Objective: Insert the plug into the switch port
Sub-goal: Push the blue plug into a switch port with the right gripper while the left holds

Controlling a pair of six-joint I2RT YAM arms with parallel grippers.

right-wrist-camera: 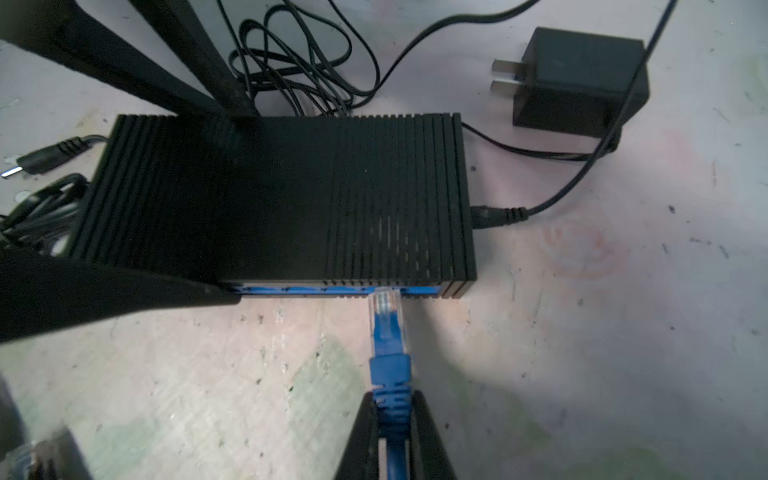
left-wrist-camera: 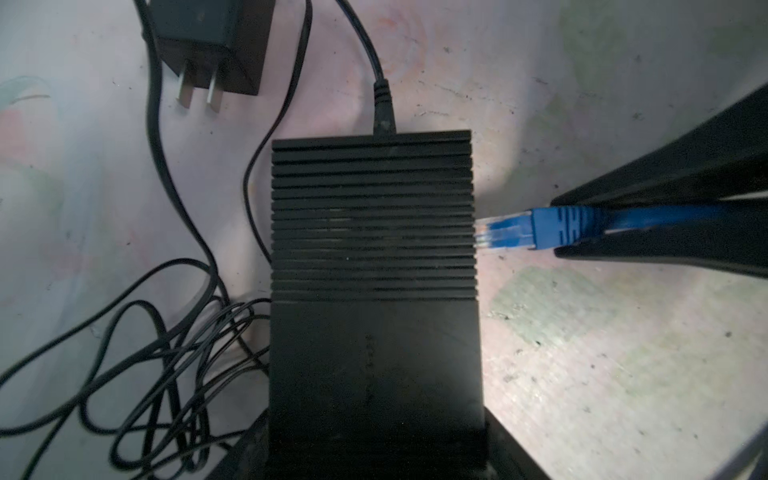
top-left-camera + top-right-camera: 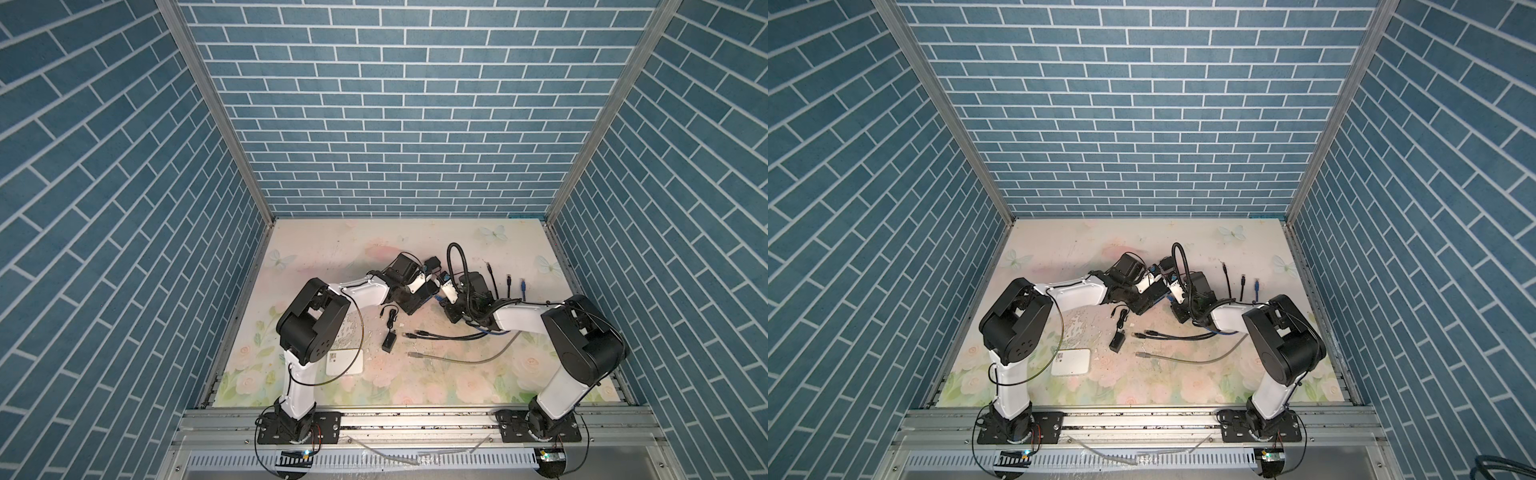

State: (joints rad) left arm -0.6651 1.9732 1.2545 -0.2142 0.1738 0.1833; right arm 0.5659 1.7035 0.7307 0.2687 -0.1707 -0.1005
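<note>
The switch (image 2: 374,249) (image 1: 270,195) is a black ribbed box lying flat on the floral table, seen small in a top view (image 3: 409,306). My left gripper (image 2: 376,419) (image 1: 235,203) is shut across its width, one finger on each long side. Its blue port face (image 1: 332,291) looks toward my right gripper (image 1: 390,399) (image 2: 559,228), which is shut on the boot of the blue plug (image 1: 388,328) (image 2: 523,232). The plug's clear tip is level and meets the port face near one end. How deep it sits cannot be told.
A black power adapter (image 2: 212,45) (image 1: 577,83) lies beyond the switch, its thin cord tangled (image 2: 166,365) beside it and plugged into the switch's end (image 1: 494,216). A white box (image 3: 345,362), a grey cable (image 3: 457,358) and several loose network cables (image 3: 523,286) lie around.
</note>
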